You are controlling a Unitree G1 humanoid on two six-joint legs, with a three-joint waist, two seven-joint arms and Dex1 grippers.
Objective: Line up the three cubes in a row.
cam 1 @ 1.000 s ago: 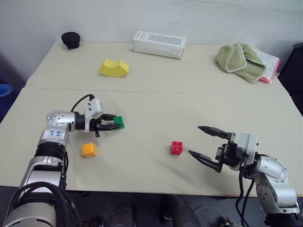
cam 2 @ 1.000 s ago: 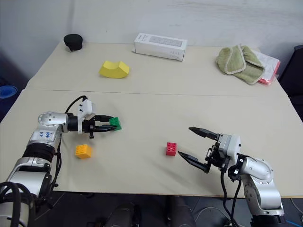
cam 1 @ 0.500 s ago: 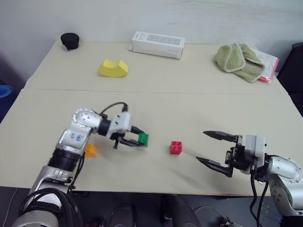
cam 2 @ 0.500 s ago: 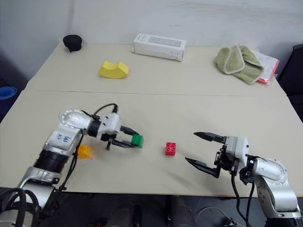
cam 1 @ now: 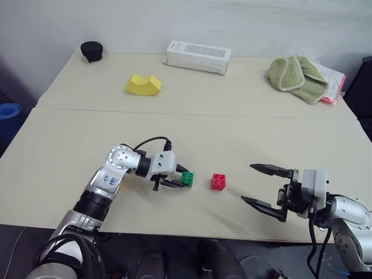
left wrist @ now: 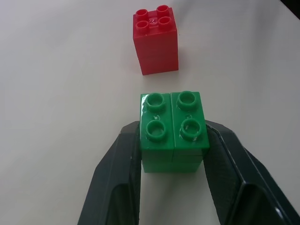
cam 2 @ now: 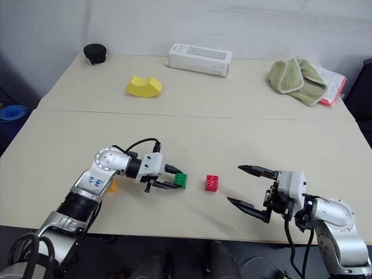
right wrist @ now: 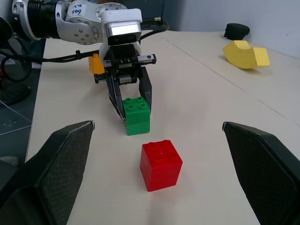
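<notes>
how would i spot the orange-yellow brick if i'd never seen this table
Start at the near edge of the beige table, on the robot's left. The orange-yellow brick sits mostly hidden behind the left forearm, to the left of the green brick and red brick. It is small and studded, unlike the bigger smooth yellow arch block at the far side.

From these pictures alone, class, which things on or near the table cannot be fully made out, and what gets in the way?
- Small orange-yellow studded plastic brick: mostly hidden behind the left arm in the eye views and right wrist view.
- Pink packet: largely covered by the folded green cloth in the eye views.
- White box: printing too small to read.
- Blue object: cut off by the picture edge.
</notes>
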